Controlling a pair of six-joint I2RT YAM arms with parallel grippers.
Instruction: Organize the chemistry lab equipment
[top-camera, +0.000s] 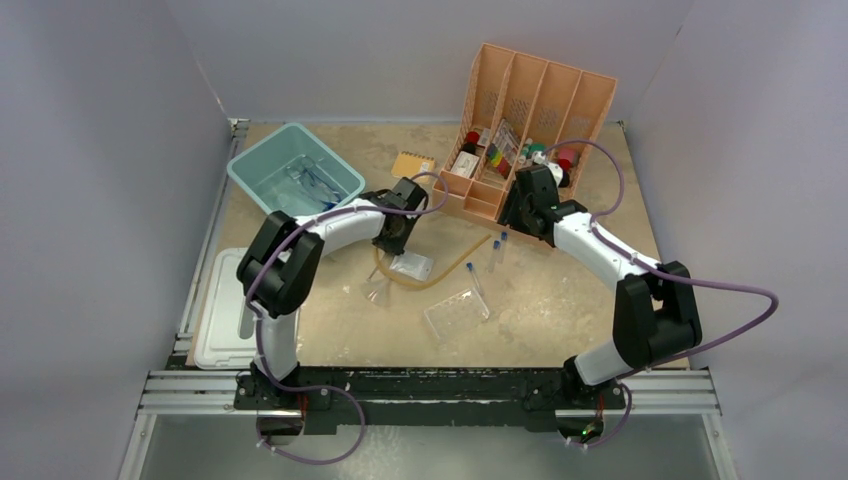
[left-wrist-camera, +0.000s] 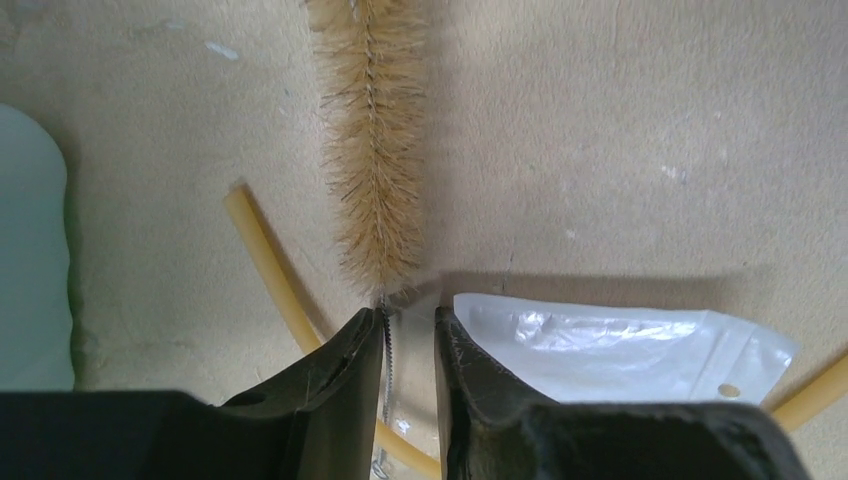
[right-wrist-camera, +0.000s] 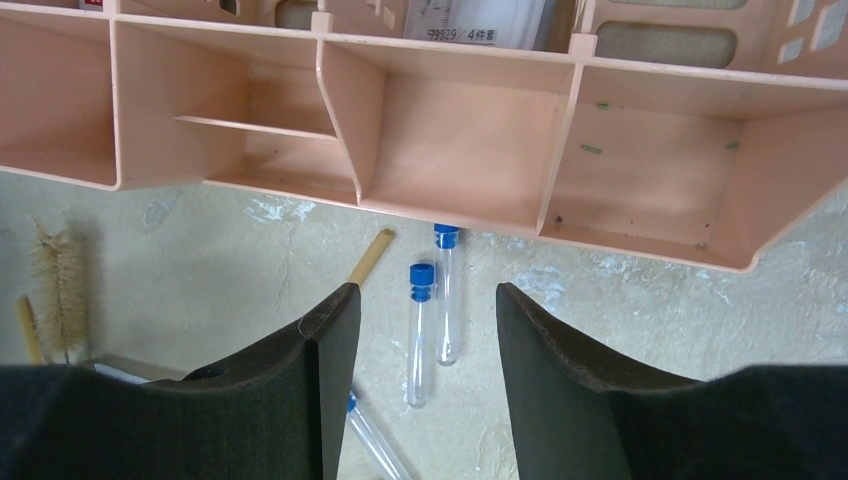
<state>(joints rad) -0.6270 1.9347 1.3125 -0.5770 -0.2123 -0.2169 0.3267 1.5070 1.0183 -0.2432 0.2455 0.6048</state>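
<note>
Overhead: bright, even, soft light from above; arms throw faint shadows on the table (top-camera: 560, 300); sharp throughout.
Left wrist: brush (left-wrist-camera: 372, 150) crisp; dark shadow band at 3 o'clock above the bag (left-wrist-camera: 620, 345), which glares white; left fingers (left-wrist-camera: 330, 400) near-black at 6 o'clock.
Right wrist: divider (right-wrist-camera: 460, 130) evenly lit, thin shadow beneath; tubes (right-wrist-camera: 418, 340) sharp; right fingers (right-wrist-camera: 290, 400) featureless black.

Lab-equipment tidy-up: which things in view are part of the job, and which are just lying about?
Job: clear blue-capped test tubes; clear plastic tube rack; amber rubber tubing; small clear bag; tan bristle tube brush; teal plastic bin, likely the drop-off, contents unclear.
Lying about: small orange spiral notepad; peach plastic divider with its bottles; white flat tray.
</note>
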